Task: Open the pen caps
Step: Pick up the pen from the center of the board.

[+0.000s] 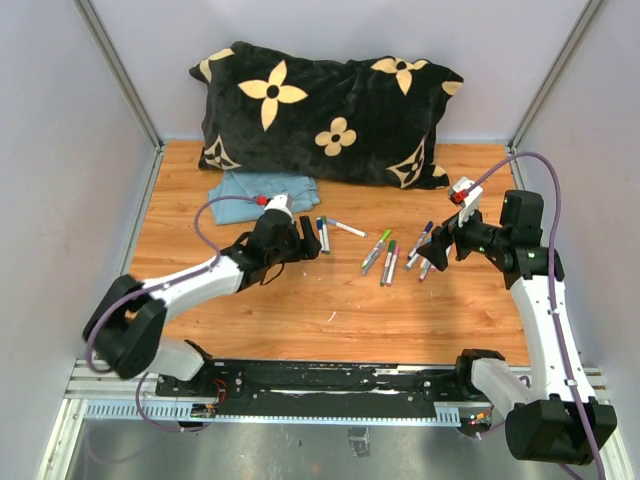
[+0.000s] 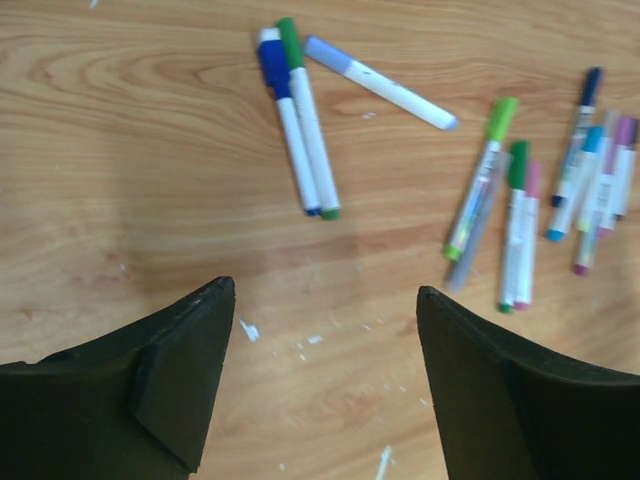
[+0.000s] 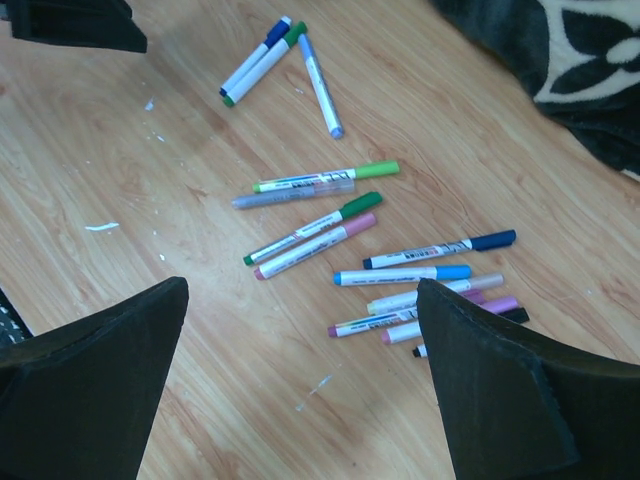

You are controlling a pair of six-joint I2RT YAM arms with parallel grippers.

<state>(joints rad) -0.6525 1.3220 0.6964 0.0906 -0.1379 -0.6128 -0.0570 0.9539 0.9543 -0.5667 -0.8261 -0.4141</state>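
Table (image 1: 330, 320): orange-brown wood grain, flecked with small white specks. Pillow (image 1: 330, 110), far side: black, with a cream four-petal flower pattern. Cloth (image 1: 250, 188), far left: plain pale blue. Pen barrels (image 2: 316, 150): white or grey, some with fine dark print. Pen caps (image 3: 378, 169): lime green, dark green, royal blue, navy, sky blue, pink, purple, black. Left gripper (image 2: 325, 290) and right gripper (image 3: 302, 288): black. Cables (image 1: 530, 154): purple.

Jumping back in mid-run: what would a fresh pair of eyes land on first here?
The big black pillow with cream flowers lies across the back of the table. Marker pens are scattered mid-table, their coloured pen caps seemingly on. The left gripper and right gripper flank them, both open and empty.
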